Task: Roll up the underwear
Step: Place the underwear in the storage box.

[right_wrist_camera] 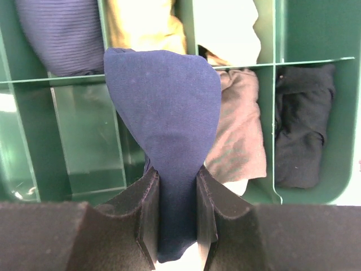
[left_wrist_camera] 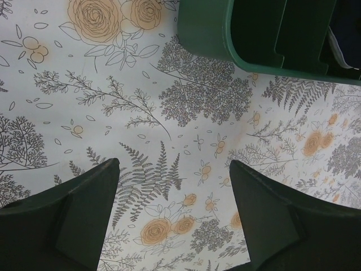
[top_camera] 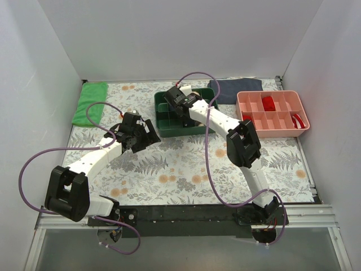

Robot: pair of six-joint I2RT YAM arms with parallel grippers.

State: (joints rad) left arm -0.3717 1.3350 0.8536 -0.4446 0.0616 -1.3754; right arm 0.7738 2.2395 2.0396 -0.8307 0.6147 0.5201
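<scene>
Right gripper [right_wrist_camera: 177,182] pinches the underwear [right_wrist_camera: 163,101] over the green bin [right_wrist_camera: 307,34]; left gripper [left_wrist_camera: 175,165] spread, empty. Stowing step, I judge: lower into an unfilled compartment [right_wrist_camera: 90,135].

readable text: none | labels, brands: none | numbers, signs: none | all three views alike

Left arm [top_camera: 93,158]: white tubular links, chunky black joint housings, black base block. Right arm [top_camera: 217,119]: same build, white links, black elbow housing. Purple cable [top_camera: 34,161] runs along left arm, second purple cable [top_camera: 207,158] along right arm, small red fitting at each wrist end. Both bases bolted to black rail [top_camera: 186,214]. Left end effector [left_wrist_camera: 175,164]: two broad matte dark fingers [left_wrist_camera: 67,220], wedge-shaped tips, moulded ridges. Right end effector [right_wrist_camera: 175,186]: same dark fingers, stepped inner faces, flat blocky bodies.
</scene>
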